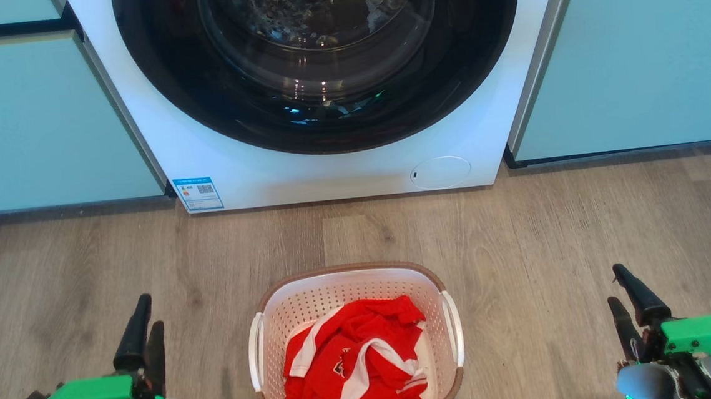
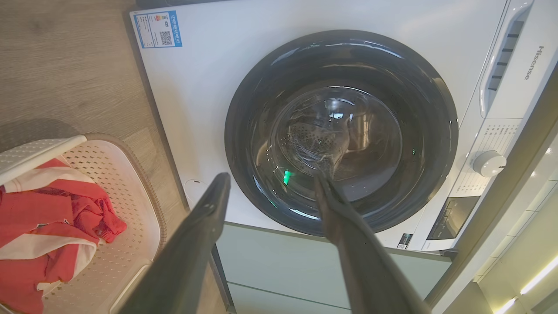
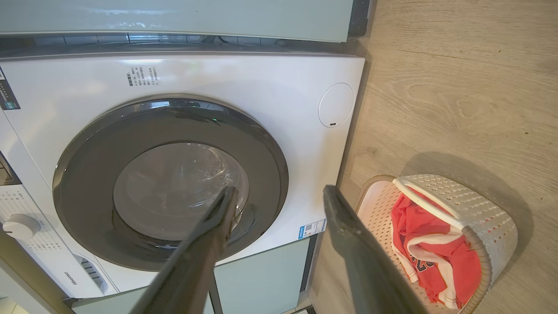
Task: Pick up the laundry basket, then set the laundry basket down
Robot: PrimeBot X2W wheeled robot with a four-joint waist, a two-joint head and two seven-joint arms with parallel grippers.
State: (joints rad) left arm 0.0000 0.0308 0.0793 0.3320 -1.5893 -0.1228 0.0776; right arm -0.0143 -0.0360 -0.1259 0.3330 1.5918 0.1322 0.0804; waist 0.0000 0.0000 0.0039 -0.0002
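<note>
Both spread wide, the left gripper (image 1: pixel 149 314) and right gripper (image 1: pixel 615 284) flank the laundry basket (image 1: pixel 348 269) well apart, and should take its white side handles (image 1: pixel 255 350) evenly, avoiding tilt.

The washing machine (image 2: pixel 205 87) drawer panel reads "Hisense".

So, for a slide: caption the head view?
Left gripper and right gripper, both open, flank the laundry basket holding red clothing before the washing machine.

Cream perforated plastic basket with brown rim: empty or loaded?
Loaded. The cream perforated laundry basket holds a crumpled red-and-white garment, piled below its brown rim.
</note>
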